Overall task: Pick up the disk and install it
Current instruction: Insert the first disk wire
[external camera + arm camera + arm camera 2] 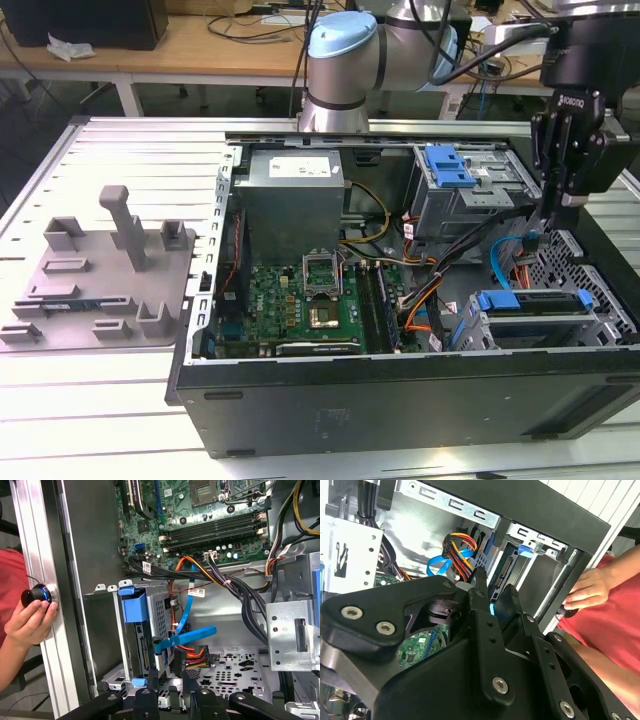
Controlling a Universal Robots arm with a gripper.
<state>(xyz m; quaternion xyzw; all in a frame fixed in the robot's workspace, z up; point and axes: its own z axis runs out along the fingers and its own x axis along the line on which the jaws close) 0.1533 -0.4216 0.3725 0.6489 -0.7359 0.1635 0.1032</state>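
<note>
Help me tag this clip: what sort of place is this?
Probably a robotics lab: a robot arm by an open PC case on a slatted metal table, cluttered wooden benches behind.

The arm (pixel 340 60) hangs the gripper (pixel 565 200) pointing straight down; its fingers (pixel 481 592) stand slightly apart, gripping something.

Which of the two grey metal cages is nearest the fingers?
The grey metal cage at the exterior view's lower right; the fingers point at it, the other cage stands aside.
</note>
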